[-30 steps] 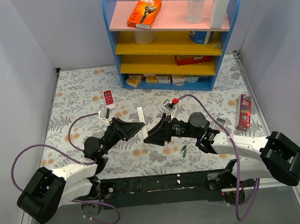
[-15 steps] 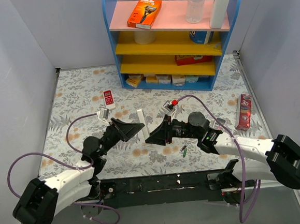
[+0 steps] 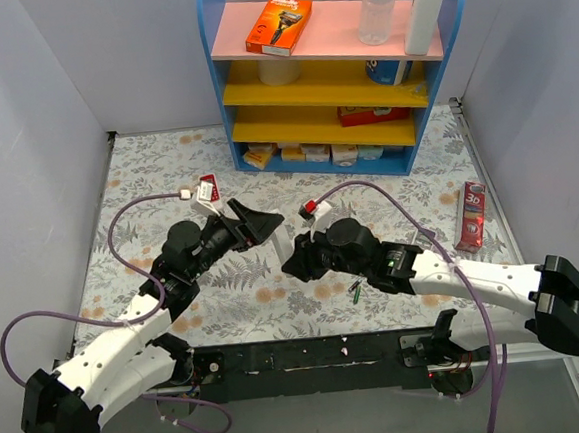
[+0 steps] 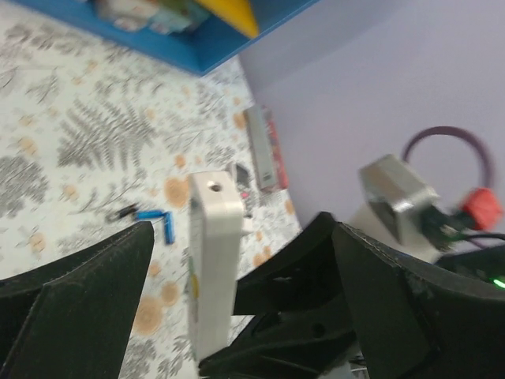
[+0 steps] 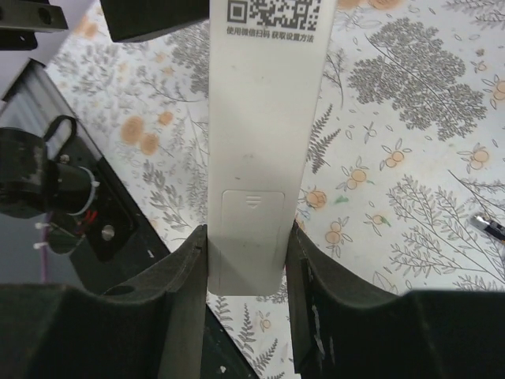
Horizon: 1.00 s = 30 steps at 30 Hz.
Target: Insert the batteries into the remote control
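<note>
Saw, from above, the left gripper (image 3: 263, 229) spread wide, with its black fingers on either side of the far end of the slim, long white plastic remote control (image 3: 285, 240). Could not make out any contact there. Found the right gripper (image 3: 295, 261) closed on the near end of the remote, holding it above the flower-printed tablecloth (image 3: 146, 178) around mid-table. Spotted the tiny thin cylindrical batteries (image 3: 356, 289), one of them green, lying on the cloth just right of the right gripper and apart from the remote. Noted a blue-and-yellow shelf unit (image 3: 337, 158) at the far wall and a red carton (image 3: 470, 217) near the right edge.

Through the left wrist camera, made out the remote's end standing between the wide-apart fingers, with a clear gap on one side. Picked out two of the batteries, one blue and one dark, blurred on the cloth beyond.

Through the right wrist camera, saw both fingers pressed against the remote's long edges near its end. Saw its plain back facing up, with a printed code and a closed battery cover (image 5: 252, 201).
</note>
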{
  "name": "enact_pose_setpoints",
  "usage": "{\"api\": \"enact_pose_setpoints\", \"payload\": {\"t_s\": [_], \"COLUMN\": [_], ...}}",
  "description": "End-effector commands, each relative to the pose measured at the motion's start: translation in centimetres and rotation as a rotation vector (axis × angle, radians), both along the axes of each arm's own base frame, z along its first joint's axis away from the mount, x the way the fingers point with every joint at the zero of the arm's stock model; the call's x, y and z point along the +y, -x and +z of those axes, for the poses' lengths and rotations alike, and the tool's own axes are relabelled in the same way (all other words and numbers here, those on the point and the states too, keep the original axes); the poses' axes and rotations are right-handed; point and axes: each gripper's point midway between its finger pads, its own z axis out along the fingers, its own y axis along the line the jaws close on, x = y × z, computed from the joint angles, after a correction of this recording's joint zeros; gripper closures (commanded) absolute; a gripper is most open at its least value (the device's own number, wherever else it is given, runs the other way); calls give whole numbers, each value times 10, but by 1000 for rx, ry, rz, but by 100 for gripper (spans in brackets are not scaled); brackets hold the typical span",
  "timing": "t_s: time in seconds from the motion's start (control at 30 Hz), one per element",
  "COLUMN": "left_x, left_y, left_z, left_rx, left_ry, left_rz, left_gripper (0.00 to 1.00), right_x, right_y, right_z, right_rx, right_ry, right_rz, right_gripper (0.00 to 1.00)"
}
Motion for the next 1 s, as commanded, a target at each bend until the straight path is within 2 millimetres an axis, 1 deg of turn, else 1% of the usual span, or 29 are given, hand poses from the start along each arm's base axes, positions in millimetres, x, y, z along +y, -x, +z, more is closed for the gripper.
{"api": "enact_pose_setpoints", "payload": {"t_s": [0.0,0.1,0.2,0.3,0.37,0.63,0.67,0.73,0.77,0.87,0.97], "left_x": [5,7,6,4,2,-8,-10,-10,-11,-10,-10], "left_y": [-6,-9,-9,-7,-6,-5,-4,-4,-3,-3,-2], "left_z": [-45,-57,-65,-72,-77,-83,-87,-87,-85,-81,-79], "left_rx": [103,126,142,151,163,153,158,154,150,131,120], "left_ry": [-159,-185,-194,-193,-193,-174,-177,-172,-168,-155,-148], "left_rz": [33,52,51,34,27,-6,-12,-14,-15,-11,-14], "left_gripper": [2,2,3,7,11,21,24,31,35,41,51], "right_x": [-2,3,6,7,9,18,19,20,21,21,22], "right_y": [-12,-11,-11,-10,-9,-4,-3,-3,-1,-1,1], "right_z": [3,1,0,-1,-1,-6,-6,-7,-8,-8,-7], "right_rx": [-99,-113,-116,-119,-121,-114,-114,-113,-112,-115,-116], "right_ry": [111,131,139,138,139,138,134,135,138,131,119], "right_rz": [-103,-107,-109,-105,-101,-72,-71,-67,-64,-61,-50], "right_gripper": [99,99,99,99,99,99,99,99,99,99,99]}}
